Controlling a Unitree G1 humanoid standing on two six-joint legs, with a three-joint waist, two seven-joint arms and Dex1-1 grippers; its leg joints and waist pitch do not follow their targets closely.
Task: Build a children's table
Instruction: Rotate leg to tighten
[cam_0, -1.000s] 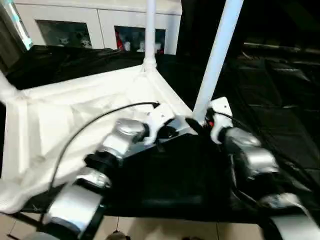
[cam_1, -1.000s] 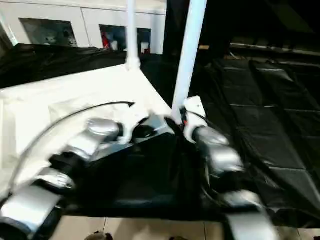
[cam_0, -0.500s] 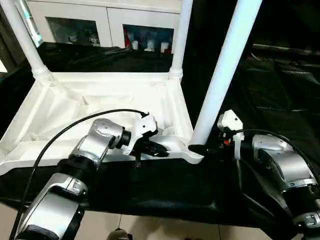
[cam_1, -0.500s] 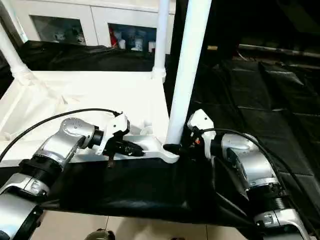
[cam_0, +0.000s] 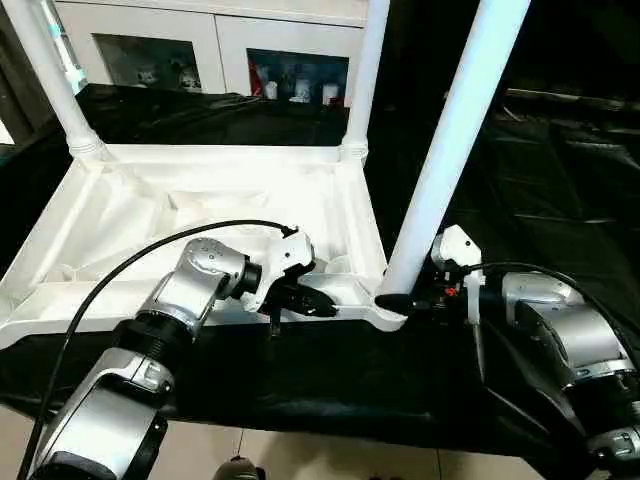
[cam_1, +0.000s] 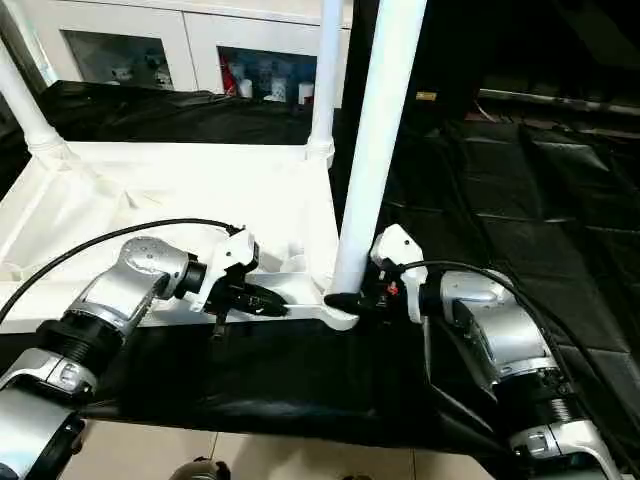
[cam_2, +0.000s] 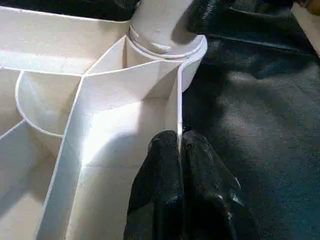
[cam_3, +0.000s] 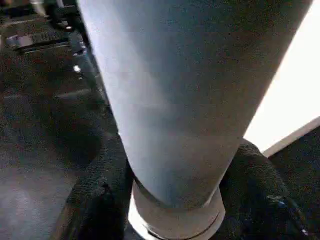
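The tabletop (cam_0: 200, 215) lies upside down on the black mat (cam_0: 560, 170), ribs up. My left gripper (cam_2: 179, 150) pinches its thin rim wall beside the near corner socket. My right gripper (cam_3: 172, 200) clamps the near leg (cam_0: 450, 130) just above that socket. Stiff, light, slick plastic, I judge; gripping low gives control.

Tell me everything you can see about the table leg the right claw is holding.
The near leg is a long, smooth white tube, plastic by the look of it. It stands almost upright, leaning slightly, with its flared foot seated in the near corner socket of the upturned tabletop. The right claw is shut on its base, one black finger on each side. Its top runs out of view.
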